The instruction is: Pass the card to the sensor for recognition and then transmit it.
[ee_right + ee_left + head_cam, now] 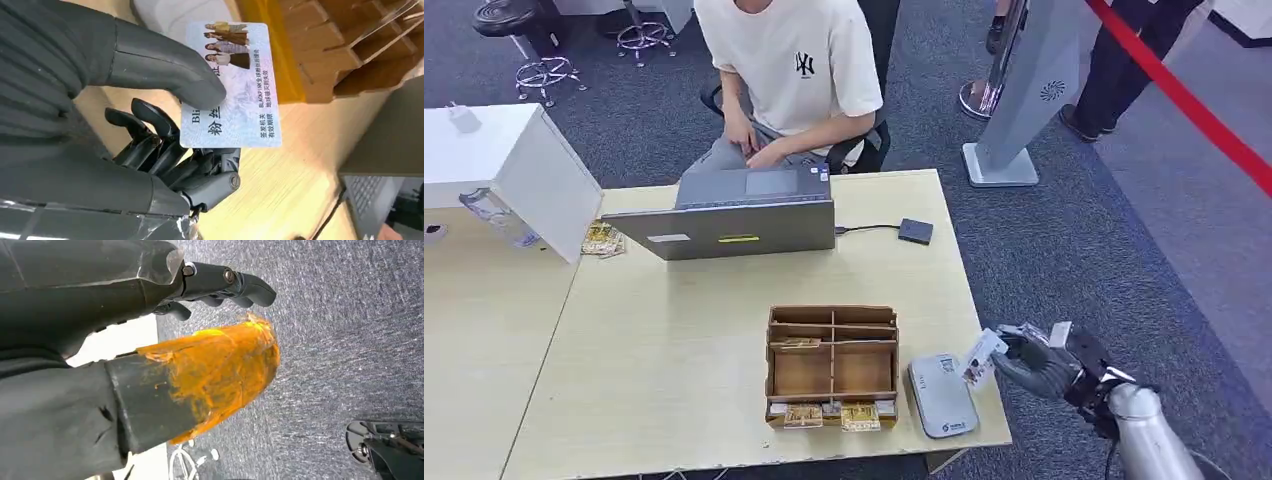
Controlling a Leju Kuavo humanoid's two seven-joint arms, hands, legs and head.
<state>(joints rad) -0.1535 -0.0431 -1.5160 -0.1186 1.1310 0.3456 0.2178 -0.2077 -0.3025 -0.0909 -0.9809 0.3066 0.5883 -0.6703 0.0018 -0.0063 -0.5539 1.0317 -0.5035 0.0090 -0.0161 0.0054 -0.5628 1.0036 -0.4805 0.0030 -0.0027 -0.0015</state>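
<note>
The card (232, 85) is pinched by its edge between the thumb and the darker fingers (155, 140) of my right hand (1036, 360), held just off the table's corner beside the grey sensor pad (941, 395). With so little of it gripped, I worry it could pivot or slip as I swing it over the pad, or clip the cardboard organizer (832, 366) nearby. My left hand (150, 365) hangs over the carpet; it seems to hold nothing, though the thumb blocks much of that view.
</note>
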